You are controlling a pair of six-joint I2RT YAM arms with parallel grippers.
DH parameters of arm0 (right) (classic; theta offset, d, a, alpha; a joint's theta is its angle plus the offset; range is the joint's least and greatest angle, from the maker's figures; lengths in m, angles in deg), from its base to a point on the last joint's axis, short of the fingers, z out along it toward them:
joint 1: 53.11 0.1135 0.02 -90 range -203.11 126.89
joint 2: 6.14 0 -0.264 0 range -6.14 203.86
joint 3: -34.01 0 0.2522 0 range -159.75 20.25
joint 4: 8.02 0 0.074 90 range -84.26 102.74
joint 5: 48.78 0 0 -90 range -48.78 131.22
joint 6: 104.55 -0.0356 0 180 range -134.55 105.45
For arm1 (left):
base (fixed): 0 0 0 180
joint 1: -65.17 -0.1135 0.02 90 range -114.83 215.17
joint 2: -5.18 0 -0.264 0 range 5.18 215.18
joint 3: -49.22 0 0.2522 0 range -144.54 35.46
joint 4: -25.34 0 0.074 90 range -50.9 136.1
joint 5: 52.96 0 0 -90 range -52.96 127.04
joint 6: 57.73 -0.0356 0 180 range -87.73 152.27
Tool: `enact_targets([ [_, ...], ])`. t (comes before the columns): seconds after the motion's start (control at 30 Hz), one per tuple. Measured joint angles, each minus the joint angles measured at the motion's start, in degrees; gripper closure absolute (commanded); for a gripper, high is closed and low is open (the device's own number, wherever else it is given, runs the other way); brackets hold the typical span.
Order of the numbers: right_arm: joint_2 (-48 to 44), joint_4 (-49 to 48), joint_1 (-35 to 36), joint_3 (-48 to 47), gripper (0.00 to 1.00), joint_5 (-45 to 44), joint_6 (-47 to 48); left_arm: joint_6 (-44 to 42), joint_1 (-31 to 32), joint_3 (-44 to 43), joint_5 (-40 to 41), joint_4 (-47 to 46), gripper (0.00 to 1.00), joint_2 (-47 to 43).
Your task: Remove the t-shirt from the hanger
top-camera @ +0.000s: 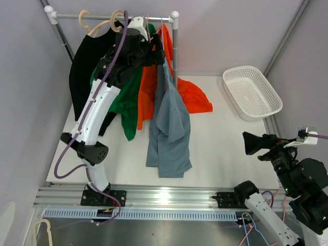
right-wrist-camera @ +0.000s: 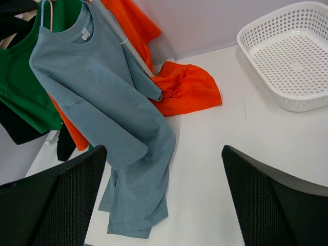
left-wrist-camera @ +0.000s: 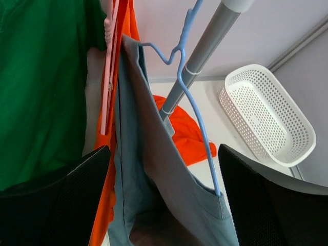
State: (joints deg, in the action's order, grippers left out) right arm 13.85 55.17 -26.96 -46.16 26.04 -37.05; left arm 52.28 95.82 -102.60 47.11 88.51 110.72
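Grey-blue t-shirt (left-wrist-camera: 148, 205) is hanging long-axis downward on the blue hanger (left-wrist-camera: 193, 107), lying between the left gripper's (left-wrist-camera: 161, 169) spread jaws. The right gripper (right-wrist-camera: 163, 159), also spread, is sitting well apart at lower right.

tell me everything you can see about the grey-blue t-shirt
The grey-blue t-shirt is plain, soft-looking cloth with a round collar and a small white label inside the neck. It hangs, creased and twisted, from a thin blue hanger whose wire runs inside its neck and shoulder. Its lower part pools on the white table. It presses against the orange shirt beside it. The left gripper stands open around it, no finger clearly touching.
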Motion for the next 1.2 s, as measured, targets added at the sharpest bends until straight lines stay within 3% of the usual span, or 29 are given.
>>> enact_targets([
  [0.23, 0.0, 0.02, 0.0, -0.04, 0.01, -0.42, 0.0, 0.04, 0.33, 0.7, -0.17, -7.63, 0.13, 1.16],
  [0.33, 0.0, 0.04, 0.0, -0.04, 0.0, -0.57, 0.0, 0.04, 0.72, 0.68, -0.83, -10.62, 0.24, 2.08],
  [0.53, 0.0, 0.04, 0.0, -0.04, 0.0, -0.94, 0.02, -0.57, 1.33, 0.68, -1.33, -13.0, 0.32, 4.66],
  [0.73, 0.0, 0.04, 0.0, -0.04, 0.01, -1.05, 0.02, -1.16, 1.38, 0.68, -0.39, -14.03, 0.54, 6.73],
  [0.87, 0.0, 0.04, 0.0, -0.07, 0.0, -1.07, 0.02, -2.64, 1.4, 0.59, 1.03, -15.06, 1.0, 7.45],
  [1.2, 0.04, -0.26, 0.0, 0.31, 0.01, -0.24, -0.02, -5.86, 1.57, 0.44, -0.28, -17.42, 0.99, 5.7],
])
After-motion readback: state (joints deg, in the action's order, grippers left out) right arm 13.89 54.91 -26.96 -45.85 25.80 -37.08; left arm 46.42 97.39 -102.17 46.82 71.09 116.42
